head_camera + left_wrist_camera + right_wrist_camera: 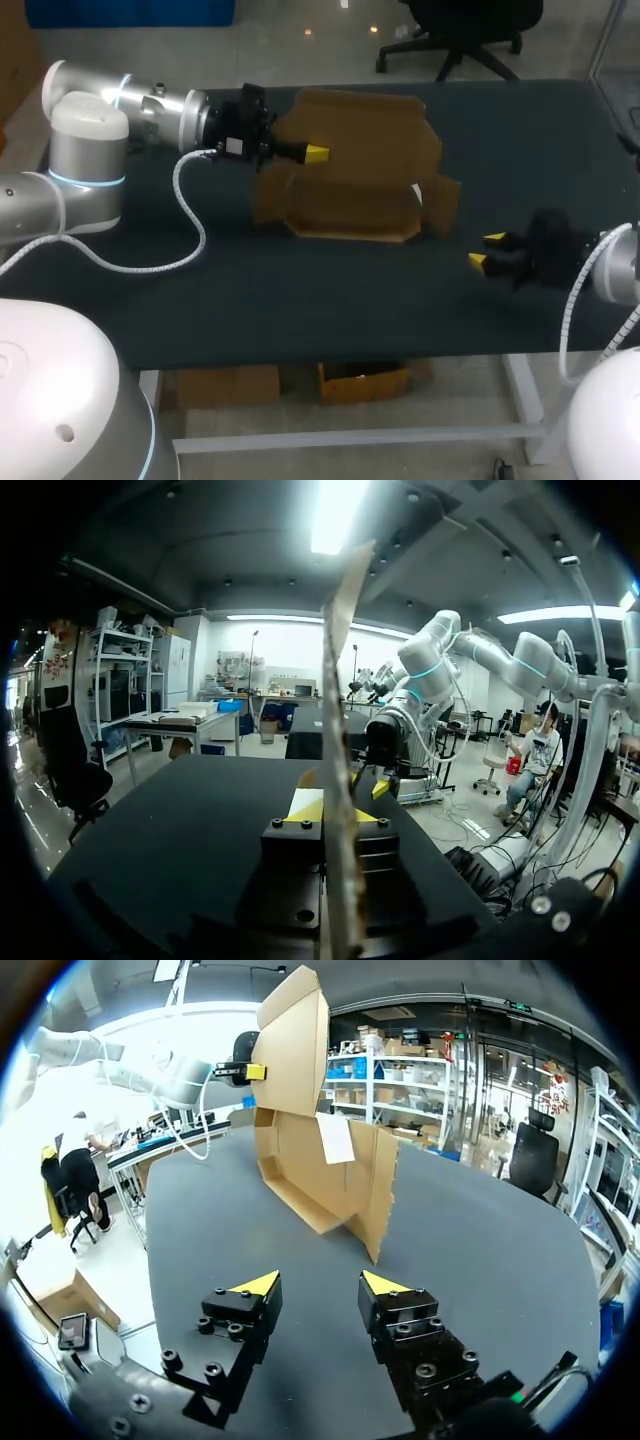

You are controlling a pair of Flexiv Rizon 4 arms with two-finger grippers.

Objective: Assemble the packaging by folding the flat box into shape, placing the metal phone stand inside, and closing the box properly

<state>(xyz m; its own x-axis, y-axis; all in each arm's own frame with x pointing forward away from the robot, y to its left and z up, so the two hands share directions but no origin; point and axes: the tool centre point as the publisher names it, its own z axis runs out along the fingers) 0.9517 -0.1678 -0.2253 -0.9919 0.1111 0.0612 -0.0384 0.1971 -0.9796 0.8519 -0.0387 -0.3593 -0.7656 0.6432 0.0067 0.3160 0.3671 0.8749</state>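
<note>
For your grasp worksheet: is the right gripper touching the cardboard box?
Apart. The right wrist view shows bare table between the right gripper and the cardboard box.

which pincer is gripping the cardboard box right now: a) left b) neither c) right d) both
A: the left pincer is shut on the raised flap of the cardboard box, with the board edge-on between its yellow tips in the left wrist view, while the right pincer hovers part open above the table, apart from the box.
</note>
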